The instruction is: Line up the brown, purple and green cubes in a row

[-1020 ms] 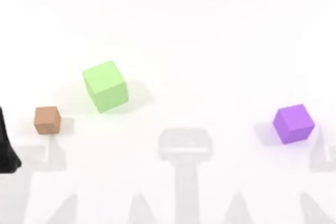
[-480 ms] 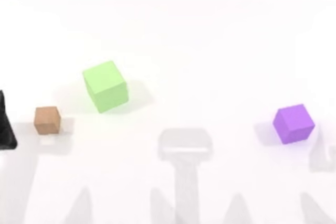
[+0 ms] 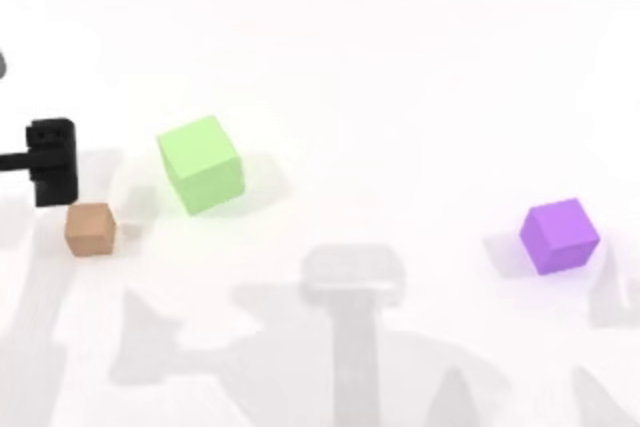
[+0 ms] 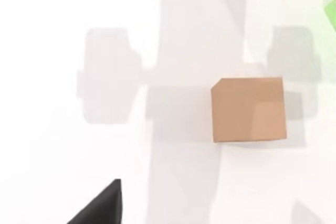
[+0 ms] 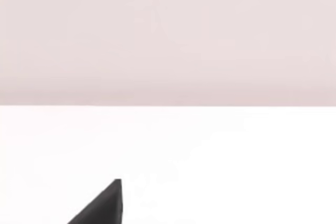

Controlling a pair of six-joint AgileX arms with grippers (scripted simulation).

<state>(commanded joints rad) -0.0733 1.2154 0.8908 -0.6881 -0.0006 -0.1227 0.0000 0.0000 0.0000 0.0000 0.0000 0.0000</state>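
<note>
We work on a plain white bench (image 3: 400,77) bounded by a pale wall along its far edge. In the top view, our left pincer (image 3: 50,159) hangs near the left edge, just beside the brown cube (image 3: 90,228) on its far side; we cannot tell whether its fingers are apart or together. The green cube (image 3: 200,163) sits near the brown cube, toward the centre and turned at an angle, while the purple cube (image 3: 559,235) rests well apart at the right side. In the left wrist view, the brown cube (image 4: 249,110) lies free on the bench with a sliver of the green cube (image 4: 331,11) at the frame edge. The right wrist view shows only bare bench and wall; our right arm is parked out of the top view. We judge no cube placed yet: all three remain to be aligned.
</note>
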